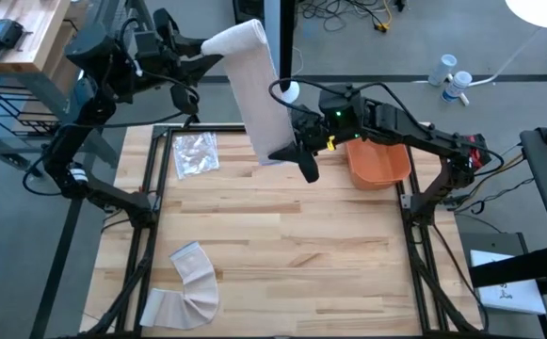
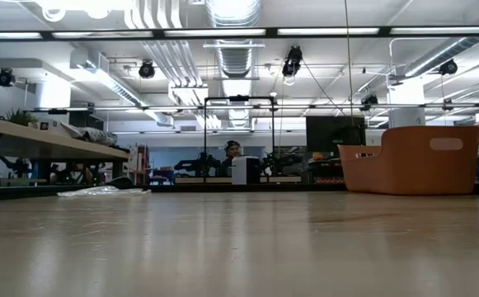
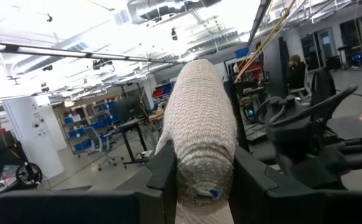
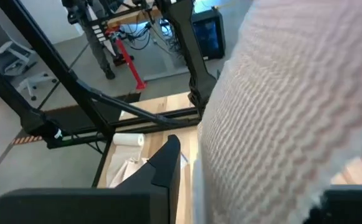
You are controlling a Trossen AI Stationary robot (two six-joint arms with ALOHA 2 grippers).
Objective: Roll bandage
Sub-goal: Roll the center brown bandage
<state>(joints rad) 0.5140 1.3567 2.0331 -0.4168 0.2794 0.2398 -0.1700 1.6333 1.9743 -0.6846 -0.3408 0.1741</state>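
Bandage (image 1: 254, 85) hung stretched above the worktop (image 1: 282, 245): left gripper (image 1: 218, 55) fingers clamped its rolled end, right gripper (image 1: 297, 155) fingers nearly closed around the tail, keeping tension for rolling.

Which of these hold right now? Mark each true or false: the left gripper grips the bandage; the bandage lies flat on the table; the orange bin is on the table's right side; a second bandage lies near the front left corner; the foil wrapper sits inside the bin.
1. The left gripper grips the bandage. True: its fingers clamp the rolled end.
2. The bandage lies flat on the table. False: it is held up in the air between the left and right gripper.
3. The orange bin is on the table's right side. True.
4. A second bandage lies near the front left corner. True.
5. The foil wrapper sits inside the bin. False: it lies on the table's far left.
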